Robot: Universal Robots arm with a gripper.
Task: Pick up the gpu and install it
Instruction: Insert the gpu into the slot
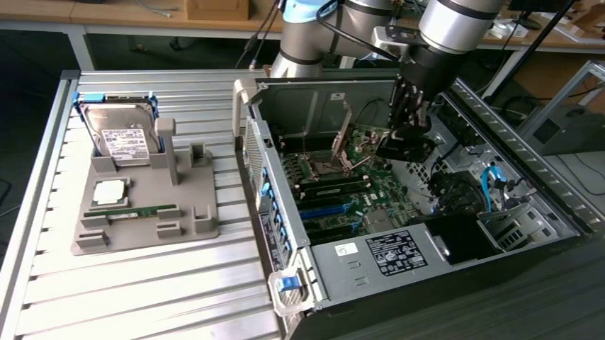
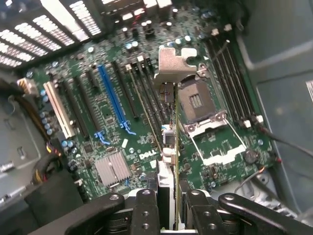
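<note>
pincer (image 2: 168, 216): clenched on the gpu, one finger against each face of the card.
gpu (image 2: 169, 142): held on edge above the motherboard (image 2: 142, 154) inside the open computer case (image 1: 312, 95), apart from the board and seated in no slot; its silvery bracket (image 2: 173, 63) was at the end away from the fingers.
step in hand: bringing the card over its slot, as i judged it.
alignment: the card hung over the black slots between the blue slot (image 2: 113, 98) and the cpu socket (image 2: 195, 100); which slot lay straight beneath it could not be told.
doing it well: the card wanted to be upright and parallel to the slot, with the contact edge level so both ends met it together.
hazards: the opened socket and a black cable (image 2: 286, 141) lay near; a tilt might have caught them.
bench (image 1: 142, 283): the hard drive (image 1: 123, 138) and memory stick (image 1: 132, 210) sat in a grey holder (image 1: 142, 230), well apart from the case.
</note>
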